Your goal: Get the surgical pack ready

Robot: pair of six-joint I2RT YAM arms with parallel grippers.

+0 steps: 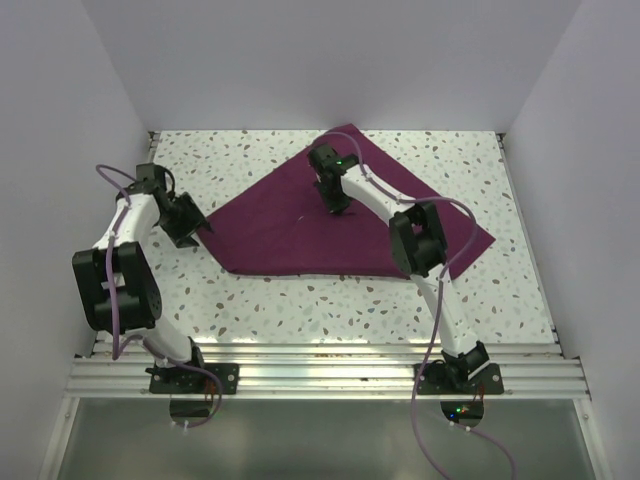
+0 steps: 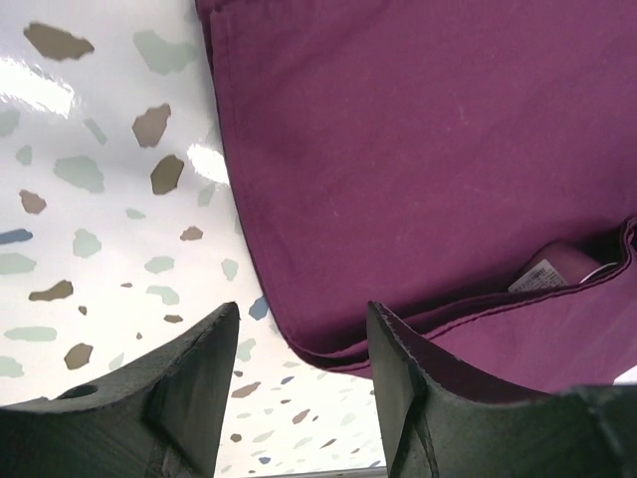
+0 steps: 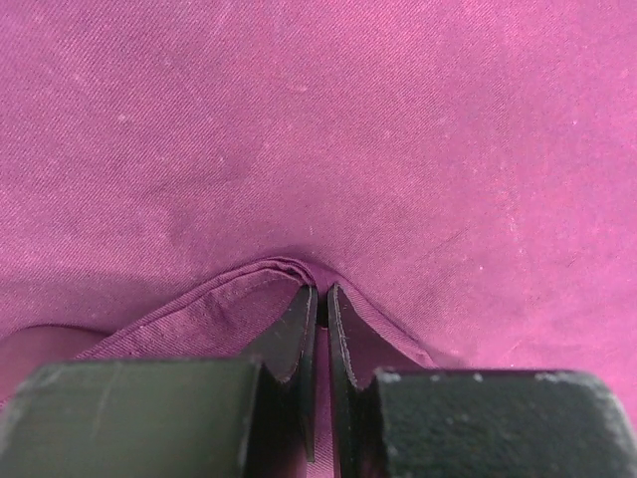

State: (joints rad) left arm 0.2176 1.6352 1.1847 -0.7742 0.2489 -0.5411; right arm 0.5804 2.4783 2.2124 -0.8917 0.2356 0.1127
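Starting nearest the arm bases, a band of speckled table (image 1: 300,310) shows, and just beyond it runs the straight near edge of the surgical pack (image 1: 280,240) — the maroon cloth, spread wide across the middle of the table and not a compact bundle. That near edge reads as a fold: the left wrist view shows a flap folded over the cloth with a white-labelled maroon object tucked under its free edge, so I judge that one fold is in and the rest is left to do. At the cloth's left corner the left gripper (image 2: 299,321) sits low over the table with its fingers parted and nothing between them. The corner lies just ahead of the gap, with one finger over the cloth's edge, so a grasp there looks prepared, not made. Farther in, toward the middle of the cloth, the right gripper (image 3: 320,295) is clamped on a small raised ridge of fabric, its fingers almost touching with the cloth pinched at their tips. Beyond it the far corner lies flat near the table's back edge — the pack looks well short of a tidy rectangle.
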